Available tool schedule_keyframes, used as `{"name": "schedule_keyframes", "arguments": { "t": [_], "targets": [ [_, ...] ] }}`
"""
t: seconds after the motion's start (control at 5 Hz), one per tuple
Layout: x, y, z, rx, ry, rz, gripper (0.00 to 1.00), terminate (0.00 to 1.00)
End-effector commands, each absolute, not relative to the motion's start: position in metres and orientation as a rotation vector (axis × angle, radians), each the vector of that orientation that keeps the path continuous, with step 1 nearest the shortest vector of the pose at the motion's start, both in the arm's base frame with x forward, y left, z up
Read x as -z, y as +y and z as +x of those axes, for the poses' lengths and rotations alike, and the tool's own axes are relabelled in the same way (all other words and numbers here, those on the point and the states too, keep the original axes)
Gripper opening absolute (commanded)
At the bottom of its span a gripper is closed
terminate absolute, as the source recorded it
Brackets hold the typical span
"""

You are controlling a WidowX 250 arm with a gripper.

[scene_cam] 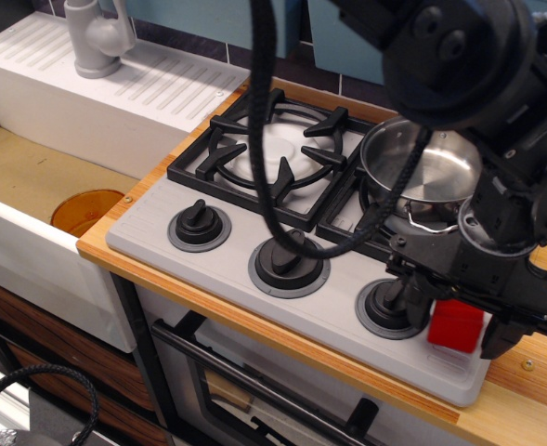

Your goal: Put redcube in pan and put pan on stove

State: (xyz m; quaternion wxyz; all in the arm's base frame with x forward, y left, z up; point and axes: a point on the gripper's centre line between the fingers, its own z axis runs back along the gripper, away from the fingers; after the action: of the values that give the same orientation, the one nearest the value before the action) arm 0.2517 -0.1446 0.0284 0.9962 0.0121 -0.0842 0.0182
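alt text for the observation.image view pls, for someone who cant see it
A black robot gripper reaches down around a red cube at the front right corner of a grey two-burner stove, one finger on each side. A shiny steel pan sits on the right burner behind it; a white sink lies to the left.

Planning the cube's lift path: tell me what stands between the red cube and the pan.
Nothing solid blocks it. The redcube sits on the stove's front right corner between the gripper's fingers; the pan is behind it on the right burner, open-topped. Only the arm's black cable hangs across the pan's near side.
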Motion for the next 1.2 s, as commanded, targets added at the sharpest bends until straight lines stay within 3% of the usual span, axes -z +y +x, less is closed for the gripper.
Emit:
{"name": "schedule_keyframes", "arguments": {
  "t": [0.0,0.2,0.6,1.0],
  "targets": [
    [-0.039,-0.147,0.255,-0.035,-0.176,0.012,0.0,0.0],
    [-0.056,-0.144,0.251,-0.032,-0.153,0.034,0.0,0.0],
    [-0.118,-0.135,0.256,-0.02,-0.077,0.089,0.0,0.0],
    [-0.148,-0.122,0.299,0.027,-0.042,0.089,0.0,0.0]
  ]
}}
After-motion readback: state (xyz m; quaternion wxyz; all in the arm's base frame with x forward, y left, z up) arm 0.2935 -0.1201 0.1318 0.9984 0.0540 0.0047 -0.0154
